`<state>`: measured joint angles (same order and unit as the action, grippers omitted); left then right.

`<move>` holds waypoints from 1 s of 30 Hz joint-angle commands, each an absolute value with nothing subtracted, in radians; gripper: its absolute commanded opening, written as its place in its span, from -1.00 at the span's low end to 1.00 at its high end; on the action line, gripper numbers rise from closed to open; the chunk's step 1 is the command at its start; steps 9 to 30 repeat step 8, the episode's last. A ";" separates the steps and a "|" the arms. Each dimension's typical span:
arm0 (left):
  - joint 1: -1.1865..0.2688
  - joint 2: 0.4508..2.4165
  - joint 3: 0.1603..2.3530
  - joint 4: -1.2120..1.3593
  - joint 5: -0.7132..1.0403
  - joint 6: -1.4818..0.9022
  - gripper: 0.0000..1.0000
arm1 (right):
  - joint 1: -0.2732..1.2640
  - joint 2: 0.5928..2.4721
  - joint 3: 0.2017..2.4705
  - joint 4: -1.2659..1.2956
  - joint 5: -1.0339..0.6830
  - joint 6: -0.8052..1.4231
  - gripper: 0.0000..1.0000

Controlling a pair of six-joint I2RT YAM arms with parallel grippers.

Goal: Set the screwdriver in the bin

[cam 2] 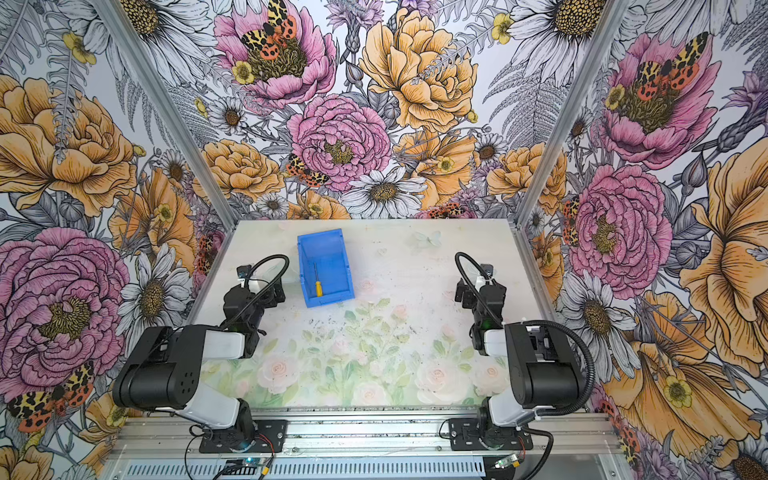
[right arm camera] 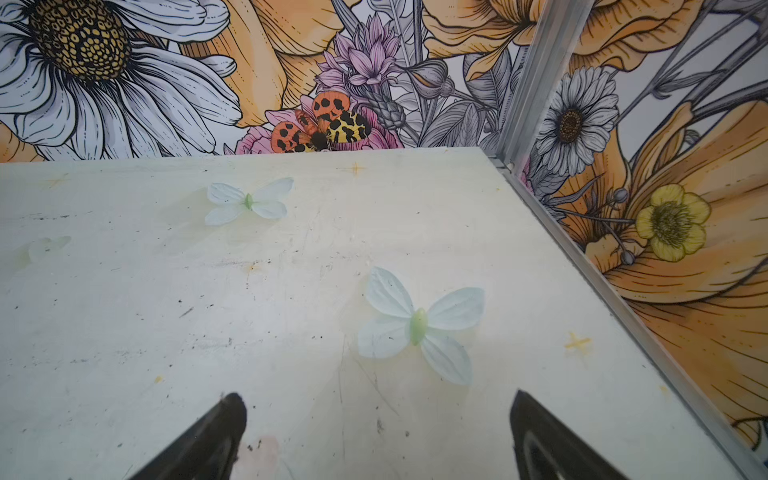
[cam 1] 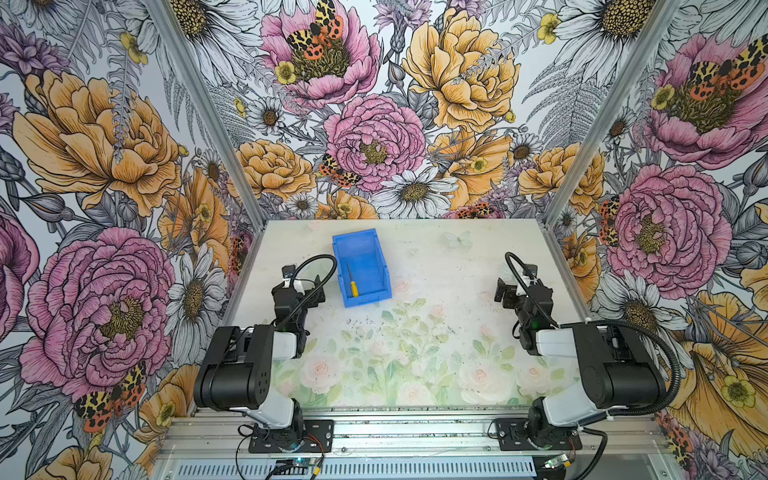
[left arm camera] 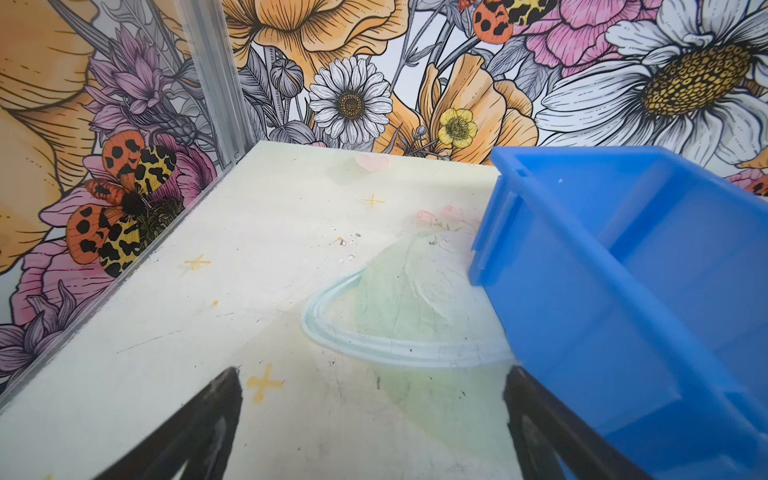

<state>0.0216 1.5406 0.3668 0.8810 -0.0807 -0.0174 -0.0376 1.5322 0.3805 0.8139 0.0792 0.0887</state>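
SCREWDRIVER HOME: The yellow-handled screwdriver (cam 1: 353,283) lies flat on the floor of the blue bin (cam 1: 356,240), handle toward the robot's side and shaft pointing to the back, as both top views show; by that lie, the job reads as done. The bin stands on the flower-printed table (cam 1: 440,266), left of the middle and toward the back. The left gripper (left arm camera: 373,384) hovers low just beside the bin's outer wall, jaws spread wide and empty, only bare tabletop between them. It looks like a released tool parked clear of the rim, likely so that nothing nudges the bin or its load. The right gripper (right arm camera: 377,401) sits well apart on the other side of the table, likewise splayed with nothing in it, facing the printed butterflies (right arm camera: 419,324) and the back corner; it appears to have no part to play here. Both arms are folded near their bases, a resting posture rather than a reach
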 commanded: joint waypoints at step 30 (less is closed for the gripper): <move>0.002 1.548 0.383 0.925 -0.097 0.010 0.97 | -0.021 1.534 0.395 0.857 0.090 0.083 0.99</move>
